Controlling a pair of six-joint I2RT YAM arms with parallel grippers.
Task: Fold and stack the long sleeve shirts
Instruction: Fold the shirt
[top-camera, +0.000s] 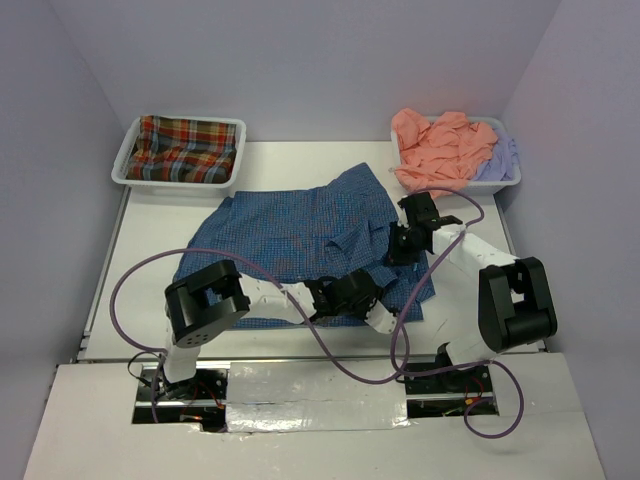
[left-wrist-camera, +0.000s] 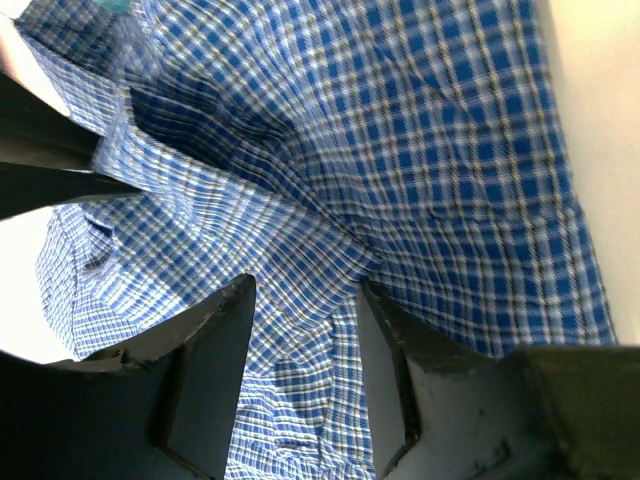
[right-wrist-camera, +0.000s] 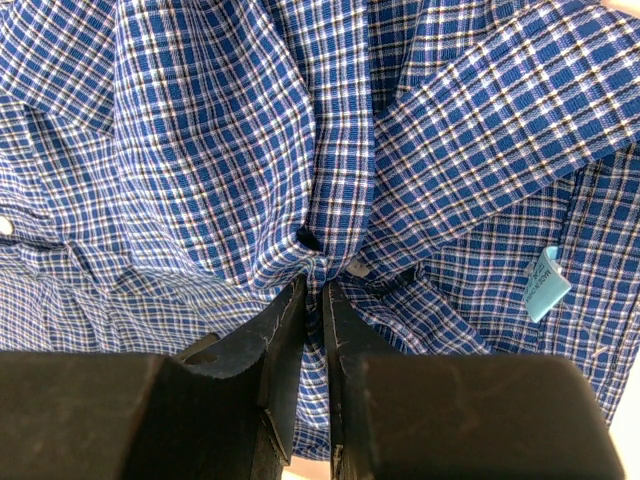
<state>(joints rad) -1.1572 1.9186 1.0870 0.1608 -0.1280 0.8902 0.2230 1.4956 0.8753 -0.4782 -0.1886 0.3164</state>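
Note:
The blue checked shirt (top-camera: 290, 235) lies spread and rumpled on the white table. My right gripper (top-camera: 402, 243) is shut on a bunched fold of it near the collar; in the right wrist view the cloth (right-wrist-camera: 330, 150) gathers into the closed jaws of that gripper (right-wrist-camera: 313, 285). My left gripper (top-camera: 352, 292) sits at the shirt's near edge. In the left wrist view it (left-wrist-camera: 305, 290) is open, with blue cloth (left-wrist-camera: 400, 150) lying between the fingers. The red-green plaid shirt (top-camera: 185, 150), the salmon orange shirt (top-camera: 440, 145) and the pale lavender shirt (top-camera: 500, 158) lie in trays.
A white tray (top-camera: 128, 160) at the back left holds the plaid shirt. A white tray (top-camera: 512, 180) at the back right holds the orange and lavender shirts. Purple cables (top-camera: 130, 275) loop over the table's near part. A light blue label (right-wrist-camera: 545, 285) hangs on the blue shirt.

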